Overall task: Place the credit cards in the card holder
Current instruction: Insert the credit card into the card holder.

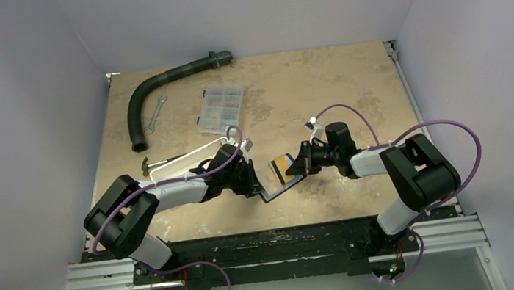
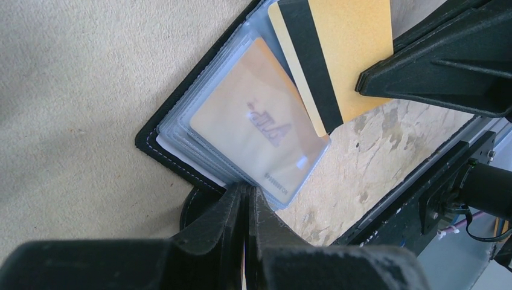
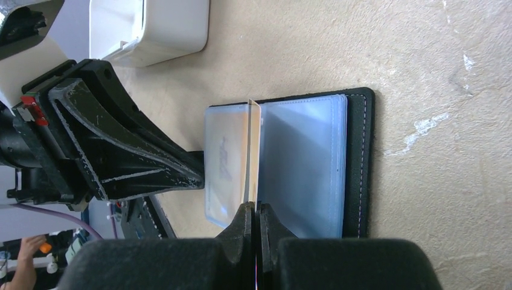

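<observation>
Tan chipboard table, black ribbed hose, wrench, clear compartment box, white tray, open card holder.

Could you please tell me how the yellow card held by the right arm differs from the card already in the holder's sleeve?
The held yellow card is bare, pinched in the right fingers; the sleeved card sits inside a clear pocket of the card holder. The held card shows a black stripe; the sleeved card shows a hazy logo. Both are orange-yellow and similar in size.
</observation>
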Action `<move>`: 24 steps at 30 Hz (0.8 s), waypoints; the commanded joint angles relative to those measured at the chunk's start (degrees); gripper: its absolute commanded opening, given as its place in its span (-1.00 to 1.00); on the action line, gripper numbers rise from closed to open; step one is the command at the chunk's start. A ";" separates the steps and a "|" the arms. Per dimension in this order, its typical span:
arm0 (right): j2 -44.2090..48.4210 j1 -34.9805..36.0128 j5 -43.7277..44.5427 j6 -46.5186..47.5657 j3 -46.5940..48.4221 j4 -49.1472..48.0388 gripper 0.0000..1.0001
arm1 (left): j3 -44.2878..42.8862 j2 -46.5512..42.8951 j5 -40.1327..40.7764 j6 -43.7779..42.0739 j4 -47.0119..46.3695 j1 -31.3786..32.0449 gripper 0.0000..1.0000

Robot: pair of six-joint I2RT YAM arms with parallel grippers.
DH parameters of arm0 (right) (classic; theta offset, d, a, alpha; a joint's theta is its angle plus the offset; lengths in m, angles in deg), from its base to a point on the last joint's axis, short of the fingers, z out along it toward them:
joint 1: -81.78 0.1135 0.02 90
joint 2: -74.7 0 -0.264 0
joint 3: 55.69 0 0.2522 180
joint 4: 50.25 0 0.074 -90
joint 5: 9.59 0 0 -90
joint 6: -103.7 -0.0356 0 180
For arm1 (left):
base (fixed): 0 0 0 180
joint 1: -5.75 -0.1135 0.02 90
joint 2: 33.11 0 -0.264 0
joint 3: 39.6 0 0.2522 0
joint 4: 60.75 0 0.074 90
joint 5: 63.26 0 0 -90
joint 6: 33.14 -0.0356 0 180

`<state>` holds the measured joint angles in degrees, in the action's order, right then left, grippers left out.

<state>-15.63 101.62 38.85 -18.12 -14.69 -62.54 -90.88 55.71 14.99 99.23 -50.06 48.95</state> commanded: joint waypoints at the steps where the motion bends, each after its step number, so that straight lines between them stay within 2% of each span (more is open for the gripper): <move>1: -1.28 0.03 -1.24 0.49 0.56 -1.00 -1.00 | 1.83 0.83 4.06 -2.33 5.31 -0.29 -1.00; 14: -0.69 0.29 -5.83 -7.12 -4.86 -8.42 -1.00 | 0.58 1.80 4.26 -3.73 5.97 -1.80 -1.00; 24: -2.79 0.79 -3.44 -15.22 -7.97 -14.87 -1.00 | 0.33 2.46 3.16 -3.50 5.29 -1.96 -1.00</move>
<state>-17.66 101.64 34.85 -29.39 -20.83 -73.81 -91.08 56.04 14.31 98.09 -49.19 47.82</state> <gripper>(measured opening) 0.027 0.052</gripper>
